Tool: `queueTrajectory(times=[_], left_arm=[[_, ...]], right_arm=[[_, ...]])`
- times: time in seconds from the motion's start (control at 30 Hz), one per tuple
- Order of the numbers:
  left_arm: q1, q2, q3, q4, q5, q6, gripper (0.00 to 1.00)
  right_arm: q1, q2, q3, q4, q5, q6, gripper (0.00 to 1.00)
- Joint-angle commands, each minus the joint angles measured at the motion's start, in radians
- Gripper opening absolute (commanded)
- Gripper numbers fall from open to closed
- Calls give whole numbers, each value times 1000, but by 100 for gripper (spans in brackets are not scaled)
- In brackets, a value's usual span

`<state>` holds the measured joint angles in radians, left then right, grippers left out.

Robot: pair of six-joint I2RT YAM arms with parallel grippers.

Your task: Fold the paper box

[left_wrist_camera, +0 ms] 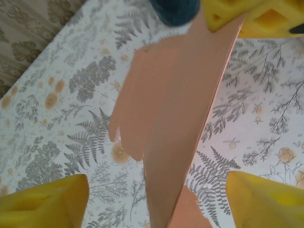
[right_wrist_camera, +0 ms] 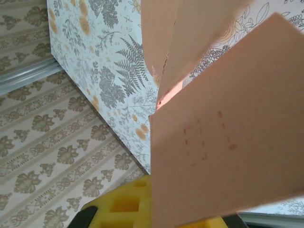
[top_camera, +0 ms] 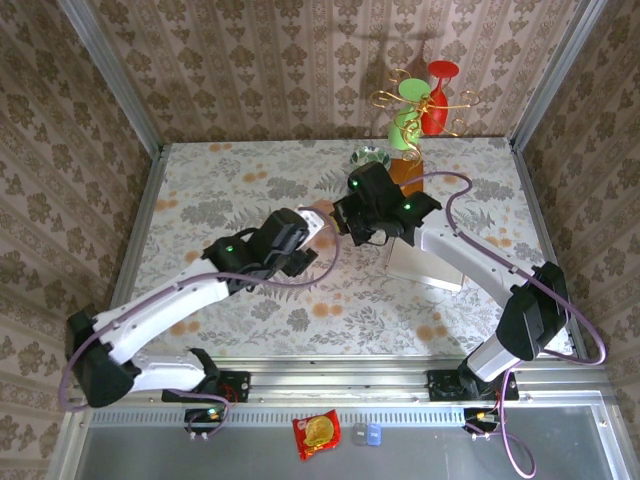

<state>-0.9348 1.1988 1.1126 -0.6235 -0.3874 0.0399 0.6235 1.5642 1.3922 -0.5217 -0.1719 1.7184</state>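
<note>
Paper box (right_wrist_camera: pixel 228 142) clamped in right tool (left_wrist_camera: pixel 240 23); left tool (left_wrist_camera: pixel 156 190) gapes around it.

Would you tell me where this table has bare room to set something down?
Bare: the far-left stretch of the floral tablecloth and its near-centre strip. Crowded: the centre, around the pink paper box between the left arm and right arm, and the right side, with a gold wire ornament, glass piece and white sheet.

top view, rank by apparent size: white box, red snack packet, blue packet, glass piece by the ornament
1. white box, even partly covered
2. red snack packet
3. glass piece
4. blue packet
</note>
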Motion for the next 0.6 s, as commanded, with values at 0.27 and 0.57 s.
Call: queueTrajectory(times=[0.27, 0.57], left_arm=[[6, -45, -41, -34, -61, -140, 100], [36, -90, -50, -12, -160, -149, 92]], right_arm=[[-38, -59, 42, -9, -23, 188, 0], [-42, -86, 93, -104, -24, 202, 0]])
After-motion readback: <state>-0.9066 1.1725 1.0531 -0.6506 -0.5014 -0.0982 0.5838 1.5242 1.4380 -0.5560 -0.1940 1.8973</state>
